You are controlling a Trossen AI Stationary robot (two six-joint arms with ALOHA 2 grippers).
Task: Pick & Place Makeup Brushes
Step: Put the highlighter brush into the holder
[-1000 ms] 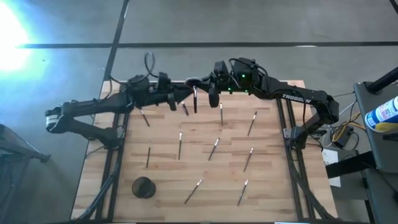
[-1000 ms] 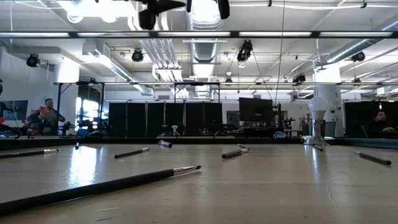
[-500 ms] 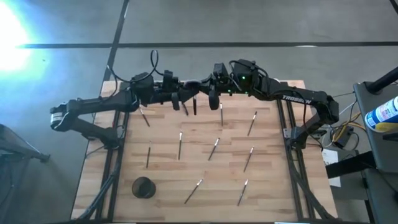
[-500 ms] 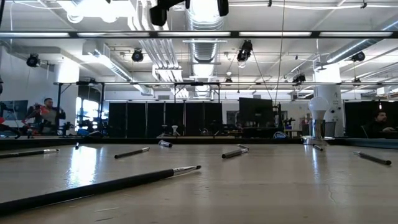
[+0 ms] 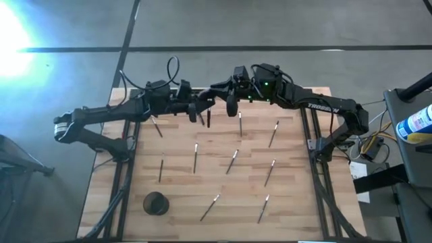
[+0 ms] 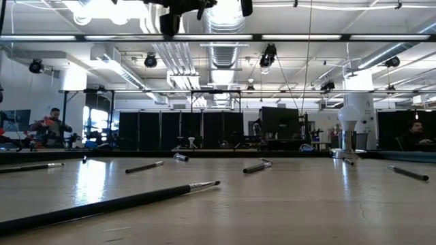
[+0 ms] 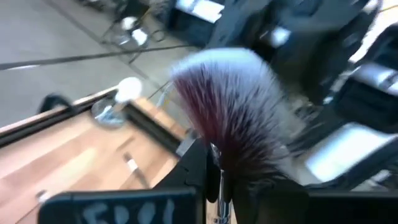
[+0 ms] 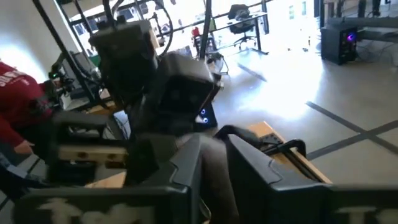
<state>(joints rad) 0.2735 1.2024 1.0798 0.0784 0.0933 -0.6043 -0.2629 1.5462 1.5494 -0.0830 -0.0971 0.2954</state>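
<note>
Pale wooden table (image 5: 290, 202) carries thin dark-handled makeup brushes (image 5: 233, 160) with silvery ends, scattered well apart from the dark round cup (image 5: 156, 202). Far from that cup, at the back edge, the left gripper (image 5: 202, 112) clamps a fluffy dark-red brush (image 7: 233, 115) with whitish tips. Whether the right gripper (image 5: 226, 101) beside it grips anything, I cannot tell.

Pale wood-plank desk (image 5: 223, 175) on a dark metal frame, grey concrete floor (image 5: 270, 27) around it with a dark seam line. Strong glare at the far left. Low view — open workshop hall, exposed ducts (image 6: 221, 58), strip lights (image 6: 204, 38), dark partition panels (image 6: 177, 129), monitor (image 6: 281, 120). People seated at both sides — one in red (image 6: 49, 127).
</note>
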